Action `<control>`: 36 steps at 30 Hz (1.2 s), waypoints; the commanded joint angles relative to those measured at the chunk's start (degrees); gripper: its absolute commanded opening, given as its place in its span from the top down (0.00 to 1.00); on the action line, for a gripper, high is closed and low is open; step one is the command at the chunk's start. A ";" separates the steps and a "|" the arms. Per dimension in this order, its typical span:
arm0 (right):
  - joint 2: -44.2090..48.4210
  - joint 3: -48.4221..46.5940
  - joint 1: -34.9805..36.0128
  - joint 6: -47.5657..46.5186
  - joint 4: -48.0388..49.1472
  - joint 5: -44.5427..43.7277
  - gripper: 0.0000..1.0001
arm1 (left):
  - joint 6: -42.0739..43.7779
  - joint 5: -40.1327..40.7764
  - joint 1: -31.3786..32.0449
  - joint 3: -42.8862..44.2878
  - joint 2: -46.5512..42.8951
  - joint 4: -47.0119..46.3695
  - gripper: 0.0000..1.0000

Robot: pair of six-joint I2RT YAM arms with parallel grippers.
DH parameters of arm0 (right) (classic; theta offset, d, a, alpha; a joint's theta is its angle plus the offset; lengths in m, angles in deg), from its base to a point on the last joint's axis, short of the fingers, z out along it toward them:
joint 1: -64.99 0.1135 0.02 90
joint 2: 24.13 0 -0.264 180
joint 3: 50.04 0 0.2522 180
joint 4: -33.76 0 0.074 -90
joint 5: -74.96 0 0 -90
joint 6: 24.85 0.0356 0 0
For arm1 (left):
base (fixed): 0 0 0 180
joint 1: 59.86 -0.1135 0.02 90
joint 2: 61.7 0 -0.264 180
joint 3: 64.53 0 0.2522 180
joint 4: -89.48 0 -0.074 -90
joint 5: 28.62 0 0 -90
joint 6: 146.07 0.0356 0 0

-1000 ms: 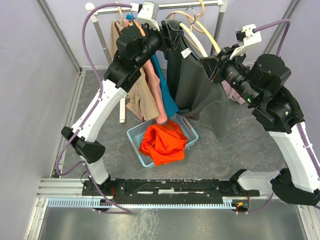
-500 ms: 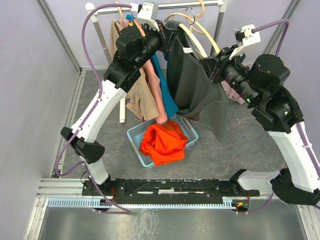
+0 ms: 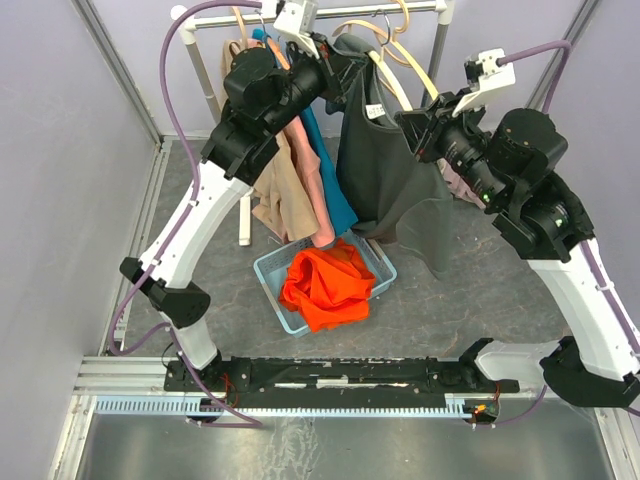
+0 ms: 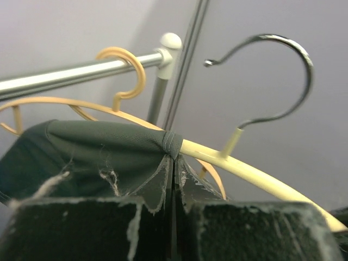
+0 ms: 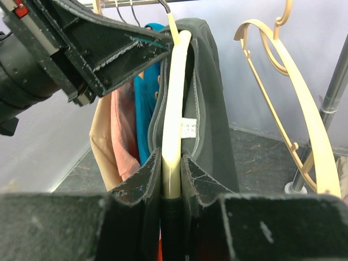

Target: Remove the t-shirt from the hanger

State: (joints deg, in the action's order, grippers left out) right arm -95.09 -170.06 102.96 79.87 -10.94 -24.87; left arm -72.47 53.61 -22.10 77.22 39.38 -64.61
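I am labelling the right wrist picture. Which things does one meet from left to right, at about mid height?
Tan garment → pink garment → teal garment → cream hanger with the grey t-shirt over it → empty yellow hanger → rack post.

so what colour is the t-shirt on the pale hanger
Dark grey. The t-shirt shows best in the top external view.
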 commanded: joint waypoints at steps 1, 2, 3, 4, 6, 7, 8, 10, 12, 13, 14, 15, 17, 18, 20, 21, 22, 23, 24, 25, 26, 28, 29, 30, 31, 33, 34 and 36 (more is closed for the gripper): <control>-0.09 0.70 -0.17 -0.75 9.54 -2.35 0.99 | -2.40 -3.83 1.92 1.10 -2.96 1.19 0.97; -0.29 0.82 -0.10 -0.89 9.96 -2.50 0.99 | -2.51 -4.22 2.23 0.44 -3.30 1.37 0.97; -0.36 1.01 -0.13 -0.99 10.25 -2.75 0.99 | -2.57 -4.65 2.52 0.09 -3.57 1.43 0.97; -0.52 1.25 -0.13 -1.08 10.60 -2.90 0.99 | -2.51 -4.92 2.88 -0.08 -3.73 1.75 0.97; -0.42 1.87 -0.13 -1.23 11.52 -3.09 0.99 | -2.14 -5.32 3.54 -0.09 -4.22 2.71 0.97; -0.39 2.33 -0.12 -1.27 12.02 -3.08 0.99 | -1.93 -5.32 3.81 -0.21 -4.52 3.16 0.97; -0.21 2.79 -0.13 -1.27 12.52 -3.17 0.99 | -1.73 -5.31 4.07 -0.42 -4.81 3.46 0.97; -0.03 3.42 -0.11 -1.40 13.24 -3.18 0.99 | -1.62 -5.11 4.25 -1.61 -5.72 3.60 0.97; 0.02 3.68 -0.17 -1.74 13.38 -3.16 0.99 | -1.25 -4.21 4.25 -2.52 -6.40 3.95 0.97; 0.05 3.69 -0.17 -1.90 13.41 -3.10 0.99 | -0.95 -3.65 4.25 -2.87 -6.60 4.33 0.97; 0.13 3.81 -0.14 -2.03 13.37 -3.01 0.99 | -0.61 -3.05 4.25 -2.99 -6.72 4.68 0.97; 0.26 4.12 -0.16 -2.20 13.55 -2.93 0.99 | -0.28 -2.34 4.25 -2.98 -6.71 5.27 0.95; 0.61 4.80 -0.13 -2.48 14.11 -2.64 0.99 | 0.32 -0.67 4.28 -2.90 -6.74 6.31 0.76; 0.91 5.20 -0.18 -2.58 14.41 -2.58 0.99 | 0.77 0.14 4.26 -2.98 -6.84 6.53 0.67; 1.29 5.78 -0.13 -2.84 15.01 -2.51 0.99 | 1.75 1.37 4.18 -3.01 -6.98 6.83 0.53; 1.41 5.87 -0.15 -2.92 14.96 -2.56 0.99 | 2.30 1.90 4.17 -2.98 -6.96 6.84 0.45; 1.48 5.89 -0.14 -2.92 14.94 -2.52 0.99 | 2.90 2.38 4.17 -2.88 -6.99 6.78 0.41; 1.44 5.89 -0.14 -2.94 14.94 -2.49 0.99 | 3.54 2.98 4.14 -2.84 -7.12 6.53 0.38; 1.45 5.81 -0.18 -2.94 14.94 -2.48 0.99 | 4.14 3.45 4.16 -2.94 -7.20 6.12 0.34; 1.52 5.80 -0.14 -2.90 14.87 -2.36 0.99 | 4.89 3.82 4.17 -3.04 -7.33 5.57 0.31; 1.46 5.72 -0.18 -2.79 14.86 -2.20 0.99 | 5.69 4.12 4.17 -3.35 -7.36 4.78 0.29; 1.52 5.64 -0.14 -2.49 14.74 -1.69 0.99 | 7.98 4.50 4.17 -4.83 -7.75 2.19 0.27; 1.52 5.50 -0.14 -2.24 14.58 -1.34 0.99 | 9.03 4.71 4.19 -6.15 -8.11 -0.37 0.26; 1.46 5.34 -0.11 -1.98 14.33 -0.93 0.99 | 9.99 5.04 4.18 -7.53 -8.49 -2.46 0.25; 1.42 5.21 -0.17 -1.73 14.11 -0.59 0.99 | 10.91 5.31 4.15 -9.12 -8.85 -4.53 0.24; 1.52 5.30 -0.17 -1.10 13.96 0.07 0.99 | 12.36 5.05 3.97 -11.59 -9.37 -8.36 0.24; 1.67 5.34 -0.18 -0.91 13.97 0.41 0.99 | 12.81 4.60 3.91 -12.54 -9.40 -10.10 0.24; 1.84 5.44 -0.12 -0.33 13.89 1.04 0.99 | 13.48 2.86 3.82 -14.18 -9.41 -13.43 0.23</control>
State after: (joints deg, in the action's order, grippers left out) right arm -95.72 -163.29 103.05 78.60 -3.25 -25.63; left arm -64.56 57.85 -18.10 65.55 31.95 -67.13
